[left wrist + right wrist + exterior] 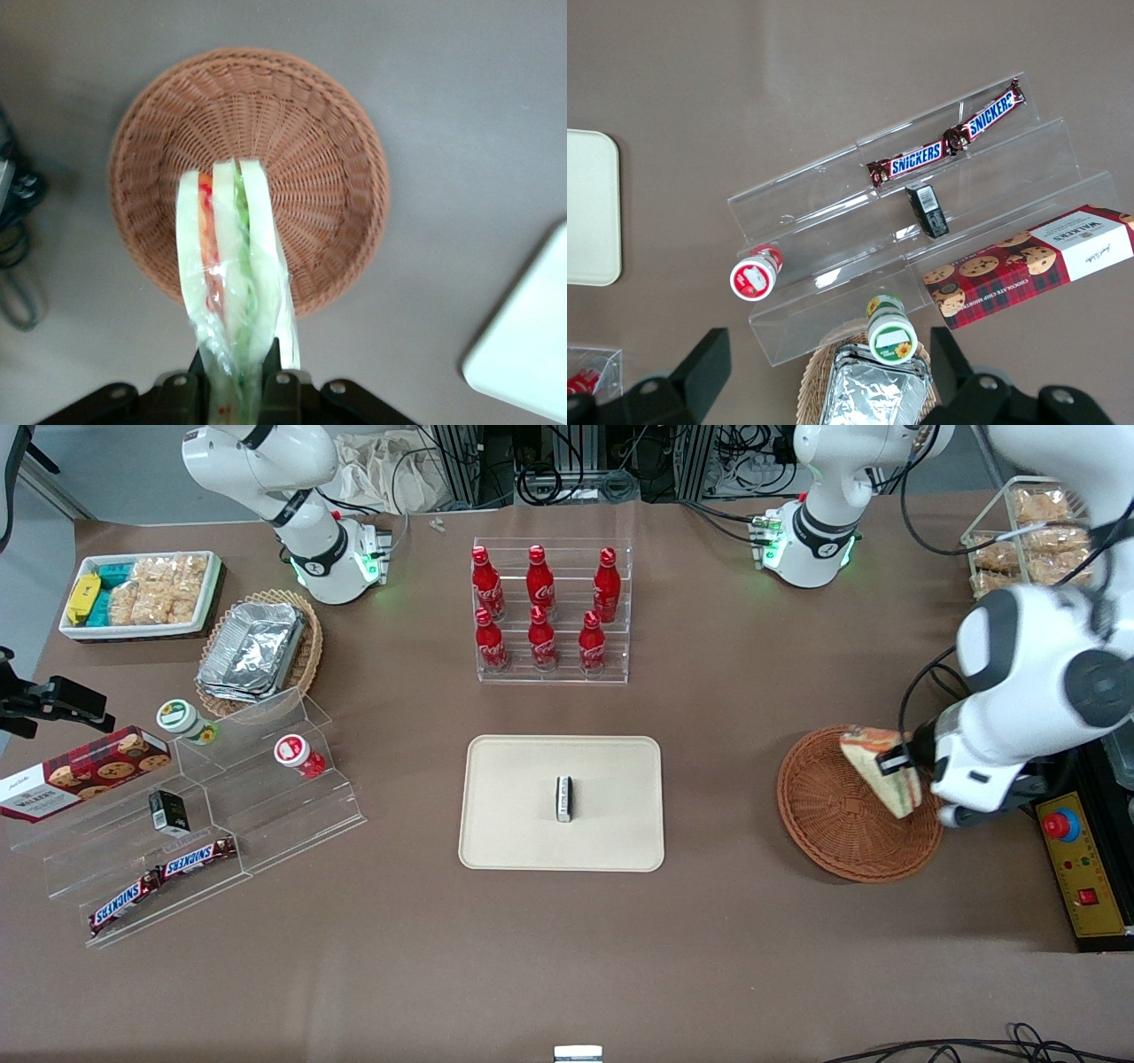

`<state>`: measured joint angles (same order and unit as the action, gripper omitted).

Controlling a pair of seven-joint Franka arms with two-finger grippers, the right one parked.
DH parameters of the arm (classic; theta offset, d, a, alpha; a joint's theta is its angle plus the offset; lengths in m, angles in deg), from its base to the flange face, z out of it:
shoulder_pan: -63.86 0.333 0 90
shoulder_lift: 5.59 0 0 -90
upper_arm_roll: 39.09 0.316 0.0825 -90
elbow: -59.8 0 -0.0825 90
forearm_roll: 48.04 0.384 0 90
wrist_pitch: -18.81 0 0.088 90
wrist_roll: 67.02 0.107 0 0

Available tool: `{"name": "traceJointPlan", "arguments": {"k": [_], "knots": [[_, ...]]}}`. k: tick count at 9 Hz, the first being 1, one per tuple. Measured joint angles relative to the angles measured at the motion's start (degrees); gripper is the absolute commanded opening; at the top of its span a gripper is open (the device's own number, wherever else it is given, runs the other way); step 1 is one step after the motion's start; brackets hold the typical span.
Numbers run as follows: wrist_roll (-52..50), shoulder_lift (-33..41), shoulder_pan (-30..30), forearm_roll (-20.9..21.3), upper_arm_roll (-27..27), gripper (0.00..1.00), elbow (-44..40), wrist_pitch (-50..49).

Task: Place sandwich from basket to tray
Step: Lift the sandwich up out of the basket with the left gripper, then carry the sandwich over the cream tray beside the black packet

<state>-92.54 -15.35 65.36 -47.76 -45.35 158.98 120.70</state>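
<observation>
My left gripper (895, 766) is shut on the clear-wrapped wedge sandwich (879, 769) and holds it up above the round reddish-brown wicker basket (837, 819). In the left wrist view the sandwich (232, 266) hangs between the black fingers (276, 376), with pale bread and green and orange-red layers, over the basket (301, 133), which holds nothing else. The cream-beige tray (523, 815) lies on the table toward the parked arm's end from the basket; a small black-and-white packet (563, 798) lies on it. A corner of the tray (527, 345) shows in the left wrist view.
A clear rack of red cola bottles (549, 611) stands farther from the front camera than the tray. A clear stepped shelf (204, 815) with snacks, a tan basket of foil trays (257, 651) and a white snack bin (137, 593) lie toward the parked arm's end. A yellow control box (1085, 868) sits beside the basket.
</observation>
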Motion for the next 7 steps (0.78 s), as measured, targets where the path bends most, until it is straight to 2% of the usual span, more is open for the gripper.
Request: {"name": "traceJointPlan", "arguments": {"k": [2,3,5,7], "knots": [[0.9,0.9,-0.1,-0.1,-3.1,0.00,-10.4,-11.2],[1.4,1.1,-0.1,-0.1,-6.1,0.00,-12.5,-12.6],[1.5,0.8,-0.5,1.2,-14.5,0.00,-13.3,-12.5],[0.8,-3.2,-3.1,5.3,-22.3,0.00,-12.9,-11.1]]}}
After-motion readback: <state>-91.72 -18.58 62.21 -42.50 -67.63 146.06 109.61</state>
